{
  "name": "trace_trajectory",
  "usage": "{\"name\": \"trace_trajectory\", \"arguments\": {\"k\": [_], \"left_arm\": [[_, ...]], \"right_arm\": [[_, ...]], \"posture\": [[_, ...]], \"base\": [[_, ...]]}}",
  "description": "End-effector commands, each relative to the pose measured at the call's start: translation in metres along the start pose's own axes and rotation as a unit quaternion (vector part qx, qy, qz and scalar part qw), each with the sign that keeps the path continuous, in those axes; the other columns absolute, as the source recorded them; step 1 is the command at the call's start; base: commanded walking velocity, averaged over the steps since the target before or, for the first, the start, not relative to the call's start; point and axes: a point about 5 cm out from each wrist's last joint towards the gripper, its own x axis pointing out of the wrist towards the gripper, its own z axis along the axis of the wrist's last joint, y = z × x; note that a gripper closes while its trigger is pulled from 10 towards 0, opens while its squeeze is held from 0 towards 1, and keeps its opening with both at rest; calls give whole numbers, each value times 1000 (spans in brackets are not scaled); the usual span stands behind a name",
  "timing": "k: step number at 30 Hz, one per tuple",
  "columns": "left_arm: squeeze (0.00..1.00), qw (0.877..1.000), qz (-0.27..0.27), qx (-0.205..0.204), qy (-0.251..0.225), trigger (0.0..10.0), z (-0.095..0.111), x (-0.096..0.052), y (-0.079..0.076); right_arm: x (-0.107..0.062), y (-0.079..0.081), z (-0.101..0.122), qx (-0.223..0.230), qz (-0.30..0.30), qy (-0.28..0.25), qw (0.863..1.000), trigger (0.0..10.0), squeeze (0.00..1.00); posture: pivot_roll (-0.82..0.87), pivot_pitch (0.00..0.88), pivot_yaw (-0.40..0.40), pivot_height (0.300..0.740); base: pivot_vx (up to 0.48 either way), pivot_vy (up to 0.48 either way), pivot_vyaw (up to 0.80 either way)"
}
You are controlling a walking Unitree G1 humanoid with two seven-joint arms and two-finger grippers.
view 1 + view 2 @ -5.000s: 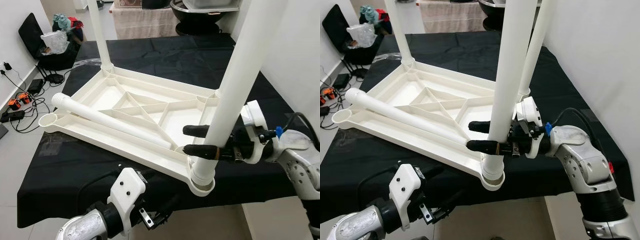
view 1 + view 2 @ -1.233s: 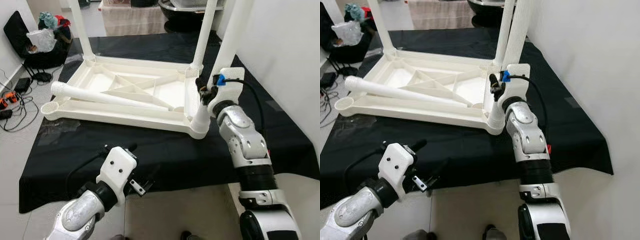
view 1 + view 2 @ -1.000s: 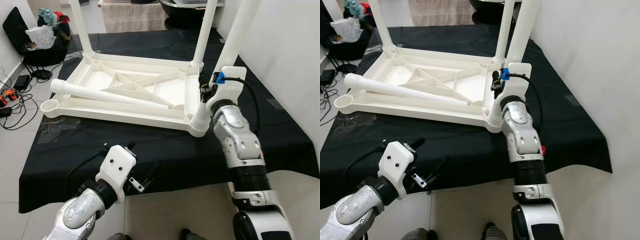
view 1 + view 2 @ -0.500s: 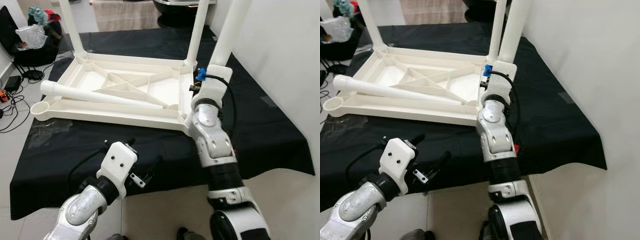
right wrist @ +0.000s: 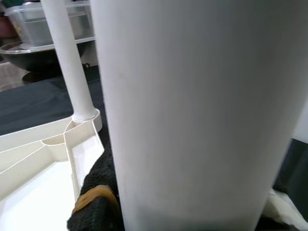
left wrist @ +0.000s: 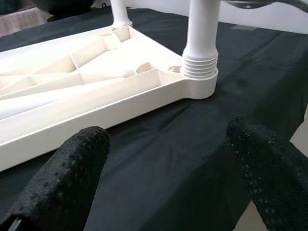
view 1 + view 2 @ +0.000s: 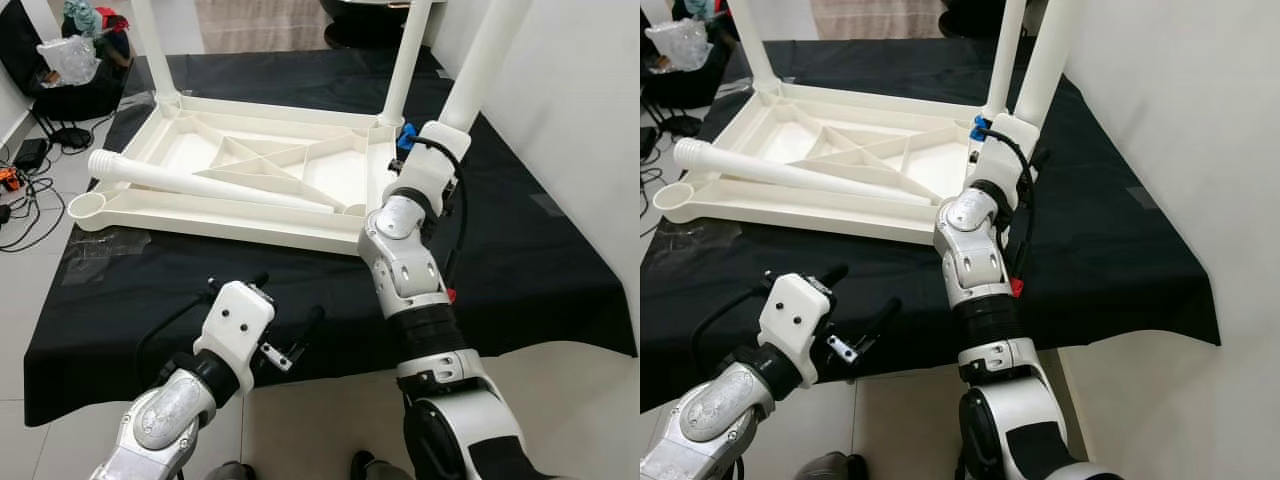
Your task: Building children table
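Observation:
A white children's table [image 7: 200,215] lies upside down on a black cloth. Three legs stand in its corner sockets: far left leg [image 7: 150,50], far right leg [image 7: 405,60] and near right leg [image 7: 485,55]. A loose leg [image 7: 210,185] lies across the ribbed underside, beside the bare near left socket [image 7: 88,207]. My right gripper [image 5: 187,211] is shut on the near right leg [image 5: 192,96], with one black finger [image 5: 96,197] showing beside it. My left gripper [image 6: 163,168] hangs open below the table's front edge, holding nothing, facing that leg's threaded base [image 6: 201,67].
The black cloth [image 7: 540,250] ends close in front of me, with tiled floor [image 7: 330,430] below. A white wall [image 7: 590,120] runs along the right. A bag [image 7: 70,60] and cables [image 7: 20,190] lie on the floor at the left.
My right elbow has swung left, now in front of the table's near right corner, while the gripper stays on the leg. The left arm has hardly moved. The camera shifted.

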Motion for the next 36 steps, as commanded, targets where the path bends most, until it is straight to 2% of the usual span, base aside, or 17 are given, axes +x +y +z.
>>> {"name": "trace_trajectory", "arguments": {"k": [1, 5, 12, 23, 26, 29, 36], "left_arm": [[0, 1000, 2, 1, 8, 10000, -3, -2, 0], [0, 1000, 4, 2, 8, 10000, -2, -2, 1], [0, 1000, 7, 3, 5, 10000, -1, -1, 1], [0, 1000, 8, 1, 2, 10000, -1, 1, 0], [0, 1000, 13, 2, 3, 10000, -2, 1, 2], [0, 1000, 20, 2, 2, 10000, -2, 2, 3], [0, 1000, 21, 3, 2, 10000, -3, 1, 2]], "right_arm": [[-22, 11, -32, -3, -25, 94, 995, 10000, 0], [-24, 15, -31, -1, -37, 93, 995, 10000, 0], [-30, 28, -27, -3, -5, 85, 996, 10000, 0], [-36, 35, -25, 1, 8, 80, 997, 10000, 0], [-39, 37, -27, -15, 13, 77, 997, 10000, 0], [-37, 36, -32, -58, 14, 67, 996, 10000, 0], [-32, 33, -34, -69, 13, 64, 995, 10000, 0]], "posture": [[101, 191, -53, 740], [104, 194, -53, 740], [96, 195, -56, 740], [90, 189, -62, 740], [89, 187, -64, 740], [86, 184, -64, 740], [80, 172, -64, 740]], "base": [[0, 0, 0], [0, 0, 0], [0, 0, 0], [0, 0, 0], [0, 0, 0], [0, 0, 0], [0, 0, 0]]}}
